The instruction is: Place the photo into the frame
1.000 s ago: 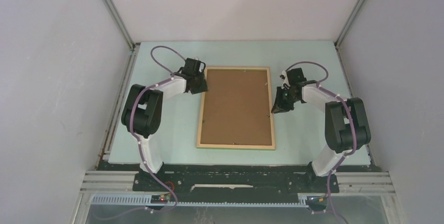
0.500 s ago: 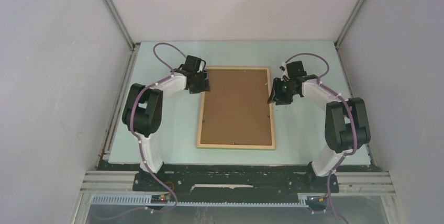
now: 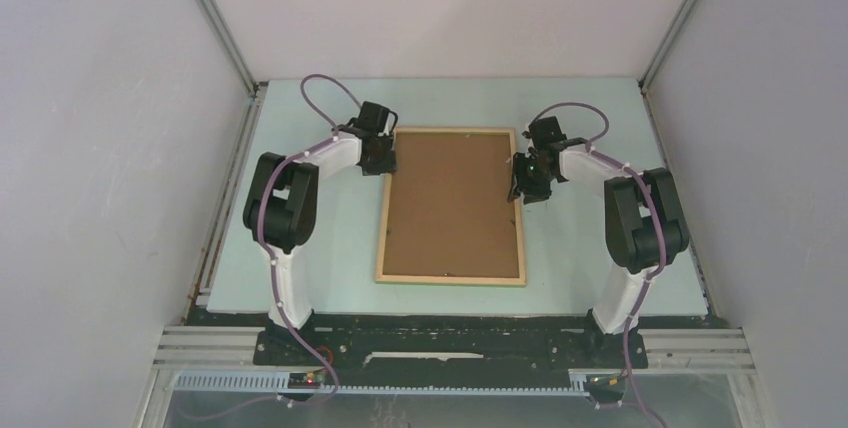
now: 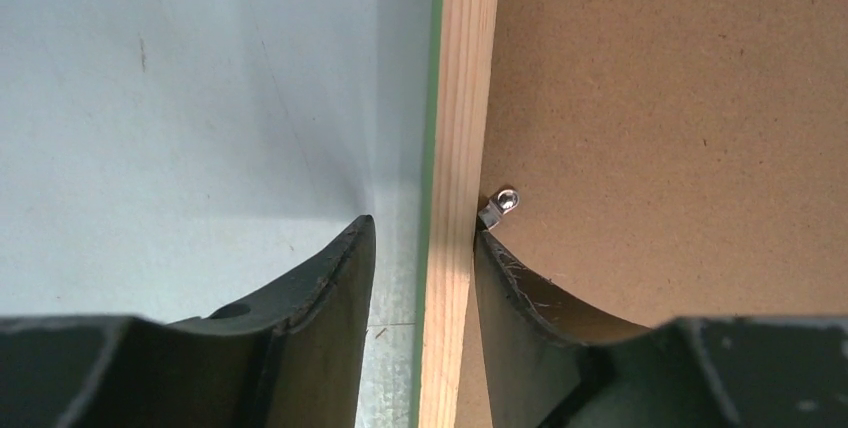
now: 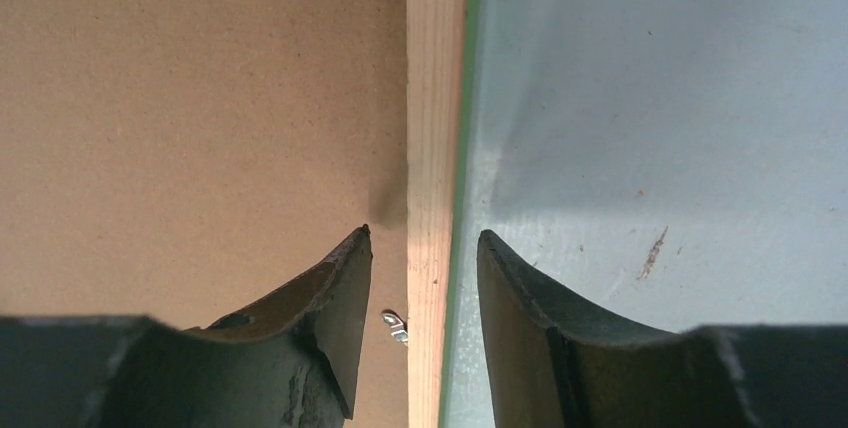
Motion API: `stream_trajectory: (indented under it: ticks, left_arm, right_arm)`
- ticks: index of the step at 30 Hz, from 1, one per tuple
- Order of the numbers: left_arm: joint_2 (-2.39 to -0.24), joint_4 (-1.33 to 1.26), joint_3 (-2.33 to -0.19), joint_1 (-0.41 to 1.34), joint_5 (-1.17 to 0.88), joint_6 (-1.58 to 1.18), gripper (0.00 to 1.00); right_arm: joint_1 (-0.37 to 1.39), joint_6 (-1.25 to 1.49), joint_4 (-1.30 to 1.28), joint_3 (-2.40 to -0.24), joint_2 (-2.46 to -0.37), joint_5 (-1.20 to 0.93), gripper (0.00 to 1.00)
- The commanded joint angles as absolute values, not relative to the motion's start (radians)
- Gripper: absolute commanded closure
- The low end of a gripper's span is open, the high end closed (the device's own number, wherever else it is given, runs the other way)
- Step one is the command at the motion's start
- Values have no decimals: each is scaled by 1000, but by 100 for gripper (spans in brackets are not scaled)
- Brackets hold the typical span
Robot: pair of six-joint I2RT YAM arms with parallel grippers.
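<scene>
- Frame [image 3: 451,279] lies flat mid-table [image 3: 570,258], pale wood upward, a brown board [image 3: 452,203] filling it.
- Left gripper [image 4: 422,226] straddles the left rail, jaws parted, unclamped.
- Right gripper [image 5: 424,231] likewise released, astride the right rail.

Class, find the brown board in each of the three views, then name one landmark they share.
Top external: brown board in the centre, inside the frame.
Left wrist: fills the right side.
Right wrist: fills the left side.
Shared landmark: the frame's pale wood rail bordering it.
</scene>
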State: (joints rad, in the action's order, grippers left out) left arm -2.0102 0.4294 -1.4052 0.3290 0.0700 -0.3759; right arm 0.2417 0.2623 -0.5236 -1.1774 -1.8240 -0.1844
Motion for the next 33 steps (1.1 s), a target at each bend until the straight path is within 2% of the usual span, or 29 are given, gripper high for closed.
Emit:
stream_trajectory:
  ticks: [1, 6, 12, 16, 21, 25, 33]
  left_arm:
    - [-2037, 454, -1478, 332, 123, -335, 51]
    - [-2065, 454, -1499, 336, 132, -347, 46]
    - [-2075, 464, -1497, 340, 190, -382, 47]
    - [-2077, 454, -1480, 337, 195, -454, 50]
    - [-2059, 416, -1439, 333, 264, -593, 56]
    - [-2028, 342, -1382, 331, 291, -700, 61]
    - [-1933, 187, -1225, 311, 299, -841, 64]
  right_arm:
    - [261, 256, -530, -1224, -1845, -150, 50]
    - [270, 253, -540, -1244, -1876, -145, 52]
    - [270, 250, -544, -1250, -1885, -150, 59]
    - [268, 250, -544, -1252, -1897, -155, 73]
    - [267, 248, -545, -1252, -1921, -152, 100]
    - [277, 240, -549, -1256, -1923, -131, 100]
    - [288, 230, -564, -1256, -1927, -98, 100]
